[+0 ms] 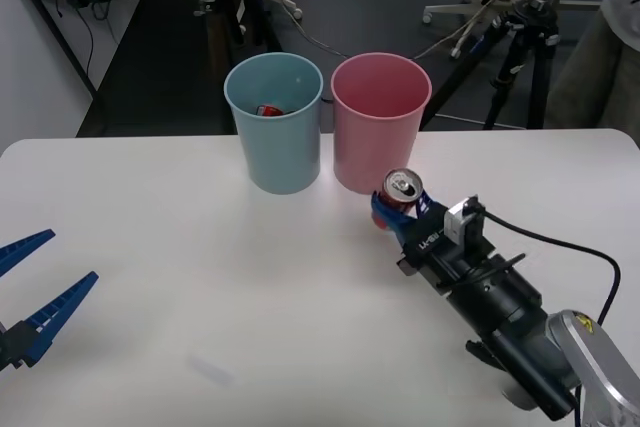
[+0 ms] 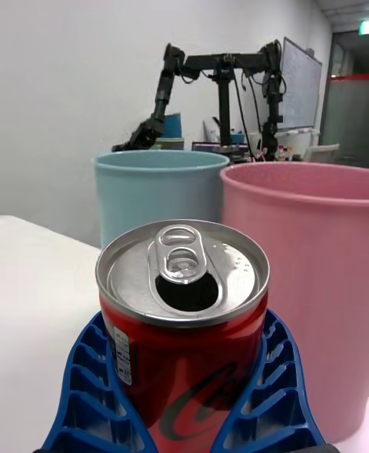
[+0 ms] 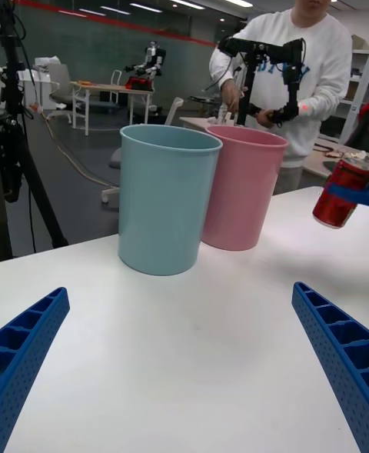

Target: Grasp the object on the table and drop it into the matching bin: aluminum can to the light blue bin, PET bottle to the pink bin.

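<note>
Blue ribbed right gripper (image 1: 398,209) clamps the small red aluminum can (image 1: 401,190), lifted for carrying. Pale blue plastic bin (image 1: 274,122) stands beyond it, the target. Left gripper (image 1: 30,292) idles open.

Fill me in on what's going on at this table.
The right gripper has its blue jaws shut around a small red can, held just in front of the pink bin. The can belongs in the light blue bin beside it, where something red already lies. The left gripper waits open at the table's near left edge.
</note>
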`<move>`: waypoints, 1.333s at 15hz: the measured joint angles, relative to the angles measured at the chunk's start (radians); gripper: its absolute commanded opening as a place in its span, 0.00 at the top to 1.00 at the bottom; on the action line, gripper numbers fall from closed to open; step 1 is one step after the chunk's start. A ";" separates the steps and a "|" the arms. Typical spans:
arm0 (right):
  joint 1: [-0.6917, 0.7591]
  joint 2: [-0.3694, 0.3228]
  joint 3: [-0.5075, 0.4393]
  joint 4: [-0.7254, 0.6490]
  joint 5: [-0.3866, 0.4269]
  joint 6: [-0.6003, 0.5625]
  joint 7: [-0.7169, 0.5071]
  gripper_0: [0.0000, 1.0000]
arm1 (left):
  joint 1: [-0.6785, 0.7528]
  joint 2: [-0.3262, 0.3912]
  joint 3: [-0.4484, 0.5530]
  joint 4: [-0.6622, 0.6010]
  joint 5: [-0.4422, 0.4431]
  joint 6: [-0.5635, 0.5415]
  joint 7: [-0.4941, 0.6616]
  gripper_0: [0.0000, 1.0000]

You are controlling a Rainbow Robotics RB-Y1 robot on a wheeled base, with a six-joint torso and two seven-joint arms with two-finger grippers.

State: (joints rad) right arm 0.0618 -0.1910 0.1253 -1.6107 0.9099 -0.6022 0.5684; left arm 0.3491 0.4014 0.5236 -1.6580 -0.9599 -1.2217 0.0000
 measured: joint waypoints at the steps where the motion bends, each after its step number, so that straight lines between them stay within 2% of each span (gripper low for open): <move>1: 0.027 -0.006 0.017 -0.063 0.000 0.021 -0.007 1.00 | 0.000 0.000 0.000 0.000 0.000 0.000 0.000 0.00; 4: 0.065 -0.024 0.065 -0.214 0.000 0.075 -0.027 1.00 | 0.000 0.000 0.000 0.000 0.000 0.000 0.000 0.00; 8: 0.016 -0.025 0.109 -0.297 0.003 0.133 -0.061 1.00 | 0.000 0.000 0.000 0.000 0.000 0.000 0.000 0.00; 15: -0.209 -0.018 0.187 -0.279 0.006 0.366 -0.118 1.00 | 0.000 0.000 0.000 0.000 0.000 0.000 0.000 0.00; 20: -0.427 0.031 0.210 -0.087 0.005 0.479 -0.147 1.00 | 0.000 0.000 0.000 0.000 0.000 0.000 0.000 0.00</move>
State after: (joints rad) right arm -0.3653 -0.1600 0.3354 -1.6976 0.9144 -0.1232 0.4211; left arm 0.3491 0.4014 0.5236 -1.6580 -0.9599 -1.2217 0.0000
